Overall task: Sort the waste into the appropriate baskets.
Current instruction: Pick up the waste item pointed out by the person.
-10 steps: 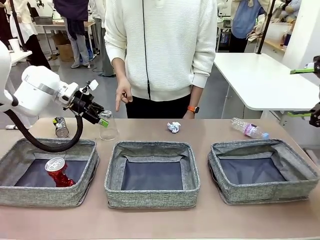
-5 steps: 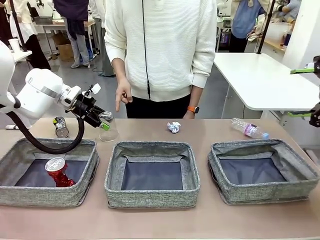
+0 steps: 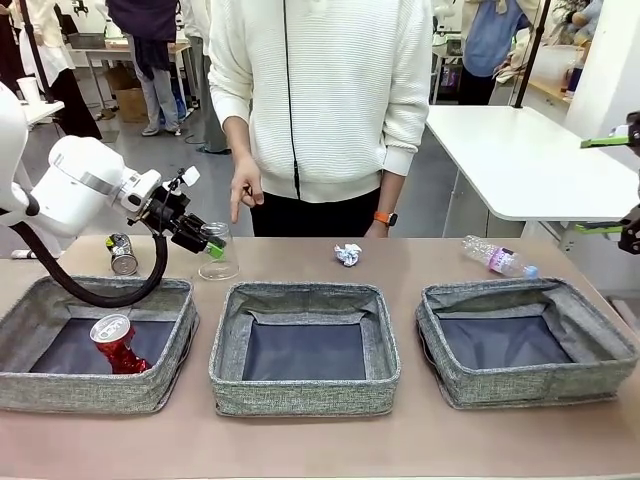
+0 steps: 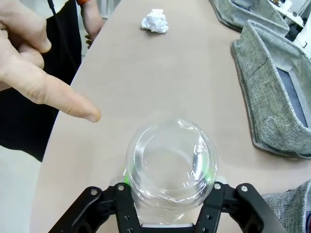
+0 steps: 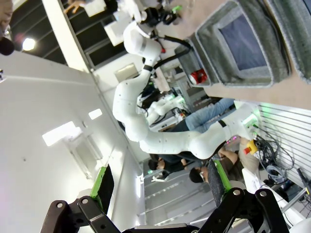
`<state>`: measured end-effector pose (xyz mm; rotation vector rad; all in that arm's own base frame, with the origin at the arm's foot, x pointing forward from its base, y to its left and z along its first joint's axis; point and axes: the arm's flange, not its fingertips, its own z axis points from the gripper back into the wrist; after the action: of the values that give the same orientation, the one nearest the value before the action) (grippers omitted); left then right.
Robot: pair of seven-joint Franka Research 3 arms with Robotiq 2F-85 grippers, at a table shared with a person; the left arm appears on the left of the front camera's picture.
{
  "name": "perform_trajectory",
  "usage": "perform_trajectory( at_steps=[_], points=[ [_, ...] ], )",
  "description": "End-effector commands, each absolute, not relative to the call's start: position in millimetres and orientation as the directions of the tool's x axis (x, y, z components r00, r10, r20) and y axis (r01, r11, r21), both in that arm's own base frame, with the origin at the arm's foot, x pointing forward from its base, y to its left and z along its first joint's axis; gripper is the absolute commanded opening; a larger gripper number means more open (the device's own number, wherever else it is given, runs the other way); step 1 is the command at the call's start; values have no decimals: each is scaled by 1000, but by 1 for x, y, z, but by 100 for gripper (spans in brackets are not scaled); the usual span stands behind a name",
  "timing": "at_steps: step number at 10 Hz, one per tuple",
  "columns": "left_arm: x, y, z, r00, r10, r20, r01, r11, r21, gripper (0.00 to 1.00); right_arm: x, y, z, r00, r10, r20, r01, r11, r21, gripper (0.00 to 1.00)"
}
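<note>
My left gripper is shut on the clear plastic cup, which stands upside down on the table behind the gap between the left and middle baskets. In the left wrist view the green pads press the cup from both sides. A crushed red can lies in the left basket. The silver-dark can, the paper ball and the bottle lie on the table behind the baskets. The middle basket and right basket hold nothing. My right gripper hangs open at the right edge, off the table.
A person in a white sweater stands at the far side, one hand pointing down close to the cup; its finger shows large in the left wrist view. A white side table stands at the far right.
My left gripper's fingers have shut on the cup, which stood between open fingers a second ago. The right arm has not moved.
</note>
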<state>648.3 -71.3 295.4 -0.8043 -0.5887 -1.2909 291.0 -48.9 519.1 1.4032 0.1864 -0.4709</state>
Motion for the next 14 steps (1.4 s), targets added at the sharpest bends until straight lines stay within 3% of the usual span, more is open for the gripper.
perform_trajectory(
  at_steps=[1, 2, 7, 9, 10, 11, 12, 13, 14],
  points=[
    [650, -72, 296, 212, -613, 761, 976, 91, -199, 24, 290, -47, 525, 887, -205, -414, 435, 74, 897, 100],
    [649, -70, 298, 211, -613, 762, 976, 92, -197, 37, 290, -47, 525, 887, -205, -414, 435, 74, 897, 100],
    [632, -53, 329, 158, -581, 798, 987, 65, -148, 37, 290, -47, 525, 887, -205, -414, 435, 74, 897, 100],
    [588, -34, 429, 196, -527, 827, 976, 27, -215, 37, 290, -47, 525, 887, -205, -414, 435, 74, 897, 100],
    [559, -15, 484, 341, -526, 779, 936, 112, -334, 37, 290, -47, 525, 887, -205, -414, 435, 74, 897, 100],
    [530, -2, 530, 388, -546, 742, 914, 122, -388, 37, 290, -47, 525, 887, -205, -414, 435, 74, 897, 100],
    [518, -1, 552, 481, -536, 694, 871, 199, -450, 37, 290, -47, 525, 887, -205, -414, 435, 74, 897, 100],
    [499, -9, 559, 545, -604, 581, 797, 159, -583, 37, 290, -47, 525, 887, -205, -414, 435, 74, 897, 100],
    [478, -11, 558, 585, -667, 461, 741, 209, -638, 37, 290, -47, 525, 887, -205, -414, 435, 74, 897, 100]
  ],
)
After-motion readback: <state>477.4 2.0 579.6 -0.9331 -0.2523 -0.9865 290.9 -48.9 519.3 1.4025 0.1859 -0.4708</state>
